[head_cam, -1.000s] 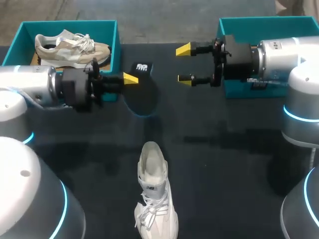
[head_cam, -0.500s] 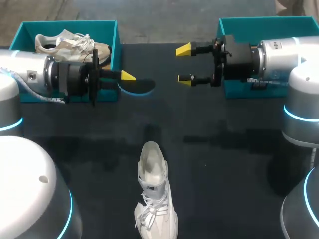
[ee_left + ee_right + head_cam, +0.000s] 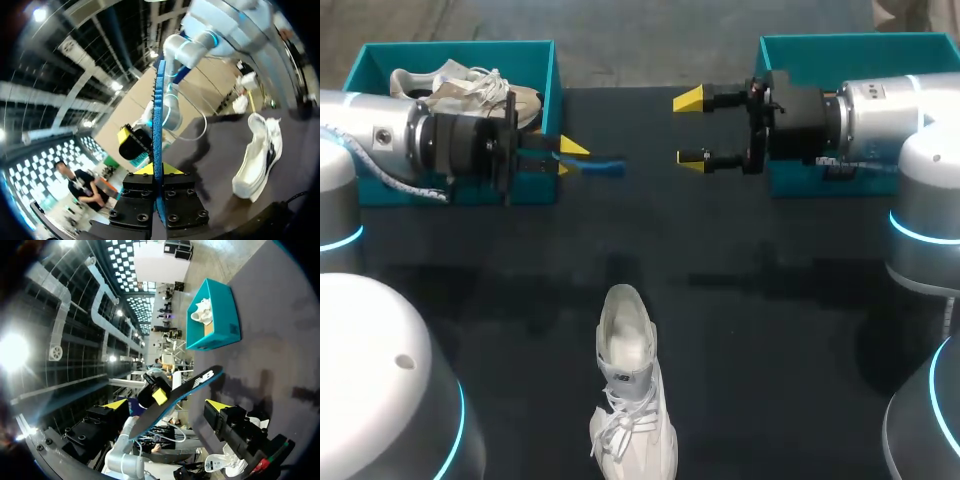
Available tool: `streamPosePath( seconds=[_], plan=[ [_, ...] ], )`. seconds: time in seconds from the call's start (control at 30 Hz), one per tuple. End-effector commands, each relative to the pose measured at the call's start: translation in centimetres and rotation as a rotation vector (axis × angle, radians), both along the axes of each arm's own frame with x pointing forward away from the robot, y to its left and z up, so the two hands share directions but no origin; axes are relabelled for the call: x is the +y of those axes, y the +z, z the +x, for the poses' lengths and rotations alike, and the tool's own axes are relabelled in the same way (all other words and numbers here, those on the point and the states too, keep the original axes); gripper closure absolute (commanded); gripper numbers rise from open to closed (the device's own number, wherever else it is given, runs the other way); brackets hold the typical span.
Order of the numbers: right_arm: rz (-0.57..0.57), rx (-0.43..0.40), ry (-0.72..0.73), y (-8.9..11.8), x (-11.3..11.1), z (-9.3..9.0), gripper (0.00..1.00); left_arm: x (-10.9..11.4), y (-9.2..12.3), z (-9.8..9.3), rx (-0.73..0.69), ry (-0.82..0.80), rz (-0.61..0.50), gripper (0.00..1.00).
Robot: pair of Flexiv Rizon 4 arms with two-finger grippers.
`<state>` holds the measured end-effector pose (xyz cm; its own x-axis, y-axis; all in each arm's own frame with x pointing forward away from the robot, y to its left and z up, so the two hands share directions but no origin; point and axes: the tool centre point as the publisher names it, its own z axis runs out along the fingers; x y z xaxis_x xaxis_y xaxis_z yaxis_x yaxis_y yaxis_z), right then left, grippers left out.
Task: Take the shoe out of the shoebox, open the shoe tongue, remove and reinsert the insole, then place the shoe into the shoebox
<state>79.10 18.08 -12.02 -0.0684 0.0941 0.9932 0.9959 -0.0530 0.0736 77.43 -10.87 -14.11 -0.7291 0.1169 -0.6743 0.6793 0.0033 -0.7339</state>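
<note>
A white shoe [image 3: 630, 385] lies on the black table near the front edge, its opening toward the far side; ahead of the left gripper it shows on its side [image 3: 257, 155]. My left gripper [image 3: 565, 158] is shut on the dark, blue-rimmed insole [image 3: 602, 166], held above the table and seen edge-on [image 3: 158, 115]. In the right wrist view the insole [image 3: 175, 400] hangs ahead of that gripper's spread fingers. My right gripper [image 3: 690, 128] stands open and empty, facing the left one across a gap, in front of the right teal shoebox [image 3: 860, 50].
A second teal shoebox [image 3: 555, 80] at the back left holds a beige and white shoe [image 3: 460, 95]; my left arm lies along its front wall. Bare black tabletop stretches between the arms and the white shoe.
My left wrist has rolled, turning the insole from flat to edge-on, and the arm has drawn back a little to the left. The right arm and the white shoe have not moved.
</note>
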Motion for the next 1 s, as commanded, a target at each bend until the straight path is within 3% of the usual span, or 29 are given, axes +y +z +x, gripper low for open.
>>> streamPosePath(
  seconds=[0.03,0.23,0.37,0.67,1.0],
  plan=[
    [-0.002,0.000,-0.002,0.0,0.1,-0.1,0.00,0.2,0.3,0.8,0.129,-0.028,-0.001,1.00],
    [-0.002,0.000,-0.002,0.0,0.1,-0.1,0.00,0.4,0.2,1.3,0.383,0.062,0.011,1.00],
    [-0.002,0.000,-0.002,0.0,0.1,-0.1,0.00,0.3,0.3,1.3,0.538,0.030,0.052,1.00],
    [-0.002,0.000,-0.002,0.0,0.1,-0.1,0.00,0.0,1.3,0.2,0.740,-0.004,0.088,1.00],
    [-0.002,0.000,-0.002,0.0,0.1,-0.1,0.00,0.3,1.1,0.0,0.719,0.031,0.099,1.00]
  ],
)
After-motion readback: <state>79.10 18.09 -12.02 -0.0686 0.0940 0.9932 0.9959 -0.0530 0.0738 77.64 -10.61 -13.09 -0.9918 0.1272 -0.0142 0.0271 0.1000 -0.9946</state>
